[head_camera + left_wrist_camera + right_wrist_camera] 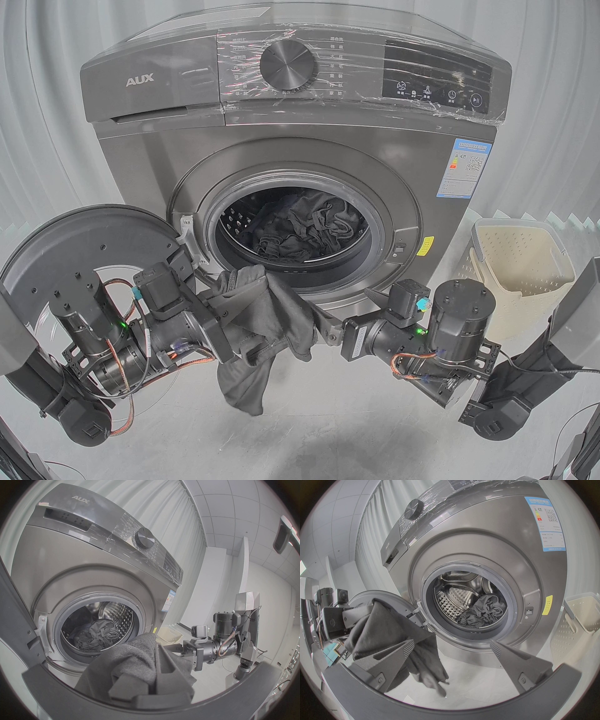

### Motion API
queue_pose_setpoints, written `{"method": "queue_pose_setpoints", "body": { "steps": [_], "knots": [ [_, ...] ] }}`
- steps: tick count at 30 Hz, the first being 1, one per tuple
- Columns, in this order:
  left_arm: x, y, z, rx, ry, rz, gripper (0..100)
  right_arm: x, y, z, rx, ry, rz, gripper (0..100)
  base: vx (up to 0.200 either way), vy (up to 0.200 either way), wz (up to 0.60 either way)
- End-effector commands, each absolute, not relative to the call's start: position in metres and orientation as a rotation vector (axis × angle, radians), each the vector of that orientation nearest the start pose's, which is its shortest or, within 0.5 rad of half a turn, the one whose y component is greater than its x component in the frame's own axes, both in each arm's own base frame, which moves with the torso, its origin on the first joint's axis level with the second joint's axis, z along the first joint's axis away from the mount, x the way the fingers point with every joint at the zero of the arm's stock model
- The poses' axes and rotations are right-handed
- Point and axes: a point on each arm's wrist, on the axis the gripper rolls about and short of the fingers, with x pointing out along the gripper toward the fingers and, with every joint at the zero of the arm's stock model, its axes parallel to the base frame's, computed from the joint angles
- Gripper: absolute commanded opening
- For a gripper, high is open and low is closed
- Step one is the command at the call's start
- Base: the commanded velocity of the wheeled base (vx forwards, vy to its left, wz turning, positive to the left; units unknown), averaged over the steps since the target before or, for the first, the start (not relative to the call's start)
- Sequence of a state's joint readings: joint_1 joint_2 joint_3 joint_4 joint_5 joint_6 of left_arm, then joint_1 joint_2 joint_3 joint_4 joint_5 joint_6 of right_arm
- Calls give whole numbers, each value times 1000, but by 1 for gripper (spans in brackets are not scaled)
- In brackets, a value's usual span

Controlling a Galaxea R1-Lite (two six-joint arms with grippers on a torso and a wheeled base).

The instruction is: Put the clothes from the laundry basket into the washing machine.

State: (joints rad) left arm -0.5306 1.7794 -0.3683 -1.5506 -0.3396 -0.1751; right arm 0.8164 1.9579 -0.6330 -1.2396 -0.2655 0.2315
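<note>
A dark grey garment (262, 325) hangs just below the open mouth of the washing machine (156, 150), with my left gripper (240, 297) shut on its upper part. In the left wrist view the cloth (125, 658) drapes over that gripper (150, 675). My right gripper (326, 325) sits at the garment's right side and is open; in the right wrist view its fingers stand wide apart (450, 645), one of them against the hanging cloth (381, 627). More dark clothes (300, 225) lie inside the drum. The cream laundry basket (525, 262) stands to the right of the machine.
The round door (81, 244) is swung open to the left, close behind my left arm. Pale floor (350, 412) lies in front of the machine. Curtains hang behind and beside it.
</note>
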Motion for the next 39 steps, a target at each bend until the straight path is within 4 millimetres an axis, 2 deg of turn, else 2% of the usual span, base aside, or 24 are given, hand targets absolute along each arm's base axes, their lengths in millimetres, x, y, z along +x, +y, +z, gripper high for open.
{"method": "queue_pose_setpoints", "body": {
  "steps": [1, 13, 23, 33, 39],
  "knots": [
    [226, -138, 149, -179, -77, -869, 0, 229, 233, 114, 169, 152, 532, 100, 0, 0, 0],
    [230, -136, 151, -179, -87, -856, 0, 218, 223, 96, 118, 227, 580, 100, 0, 0, 0],
    [234, -136, 153, -180, -97, -849, 0, 203, 224, 95, 113, 189, 766, 100, 0, 0, 0],
    [234, -136, 152, -178, -95, -848, 0, 218, 242, 103, 145, 115, 782, 100, 0, 0, 0],
    [234, -136, 152, -178, -97, -847, 0, 218, 239, 100, 142, 122, 770, 100, 0, 0, 0]
  ]
}}
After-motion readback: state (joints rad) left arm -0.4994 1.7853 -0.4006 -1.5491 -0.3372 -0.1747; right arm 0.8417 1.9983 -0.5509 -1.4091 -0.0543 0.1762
